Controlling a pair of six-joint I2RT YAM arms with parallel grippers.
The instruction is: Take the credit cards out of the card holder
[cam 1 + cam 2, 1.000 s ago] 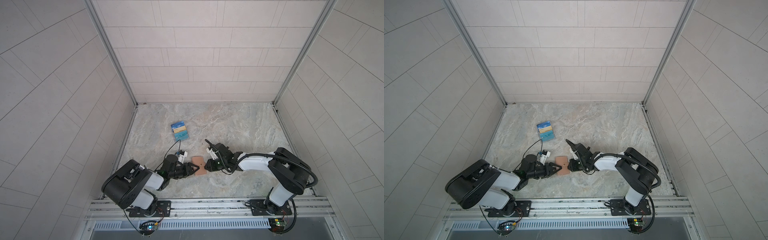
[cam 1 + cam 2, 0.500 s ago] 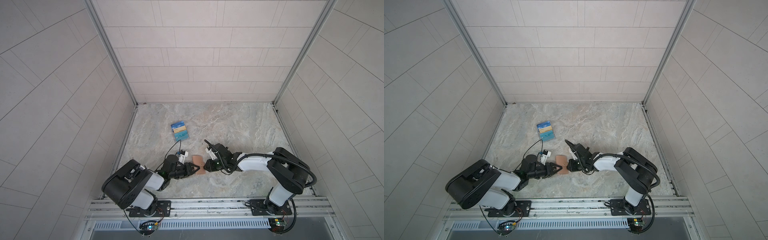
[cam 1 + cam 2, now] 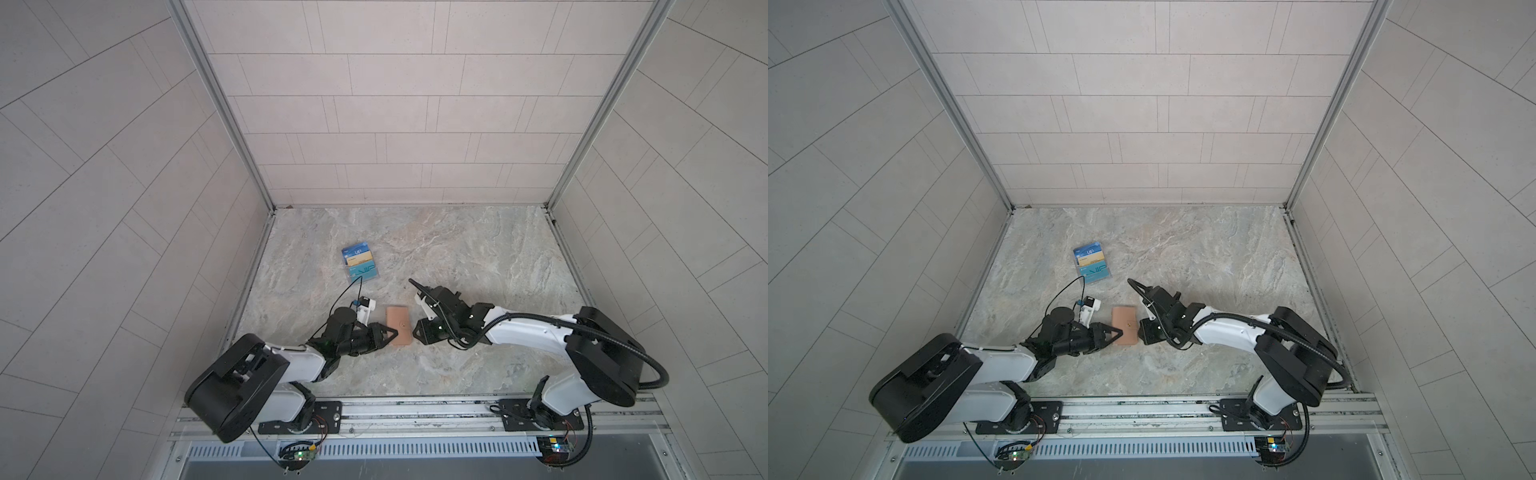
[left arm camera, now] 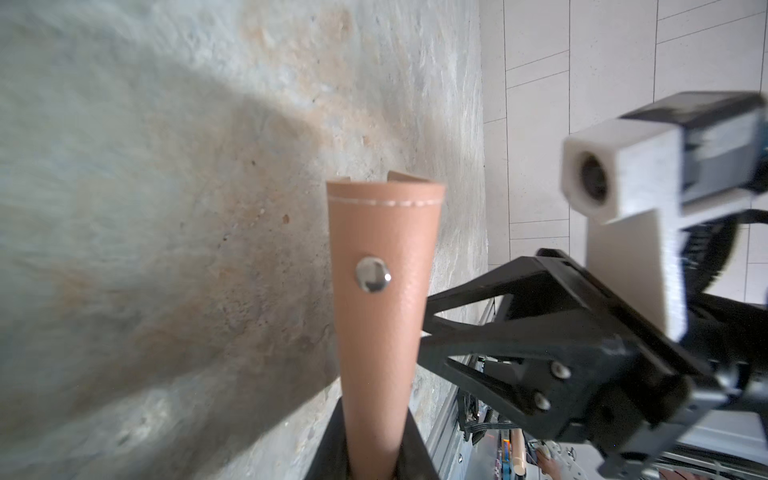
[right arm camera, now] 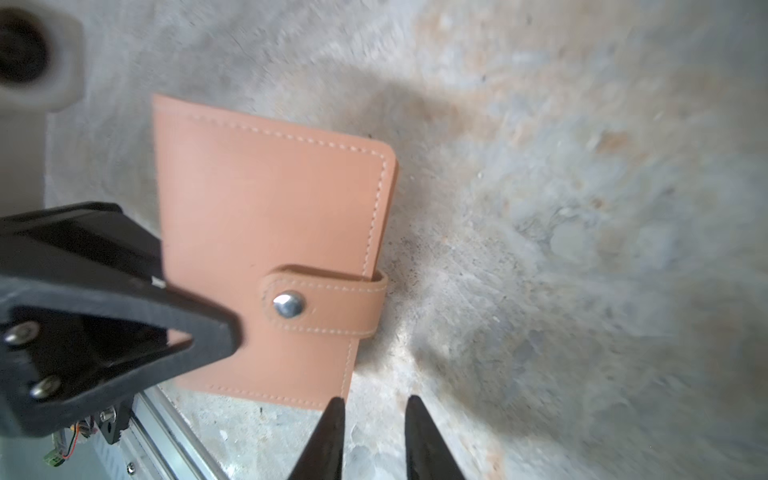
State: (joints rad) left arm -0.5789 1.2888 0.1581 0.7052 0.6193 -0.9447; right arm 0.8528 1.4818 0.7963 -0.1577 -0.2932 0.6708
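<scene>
The card holder [image 3: 400, 326] [image 3: 1125, 328] is a tan leather wallet, folded shut with its snap tab [image 5: 324, 301] fastened, low over the marble floor near the front. My left gripper [image 3: 394, 333] [image 3: 1119, 333] [image 4: 374, 451] is shut on its left edge. My right gripper [image 5: 375, 405] [image 3: 417, 332] [image 3: 1141, 332] stands just off the holder's right edge. Its fingers are a little apart with only floor between them, and one fingertip [image 5: 336, 409] is beside the holder's corner. The credit cards are on the floor behind my left arm.
A pile of blue, gold and teal cards [image 3: 360, 262] [image 3: 1092, 262] lies on the floor behind the left arm, with a black cable [image 3: 347, 291] running near it. Tiled walls close in the floor on three sides. A metal rail [image 3: 415, 409] runs along the front.
My left jaws have closed onto the card holder's left edge. My right jaws have parted a little and now stand just off its right edge. The holder has stayed where it was.
</scene>
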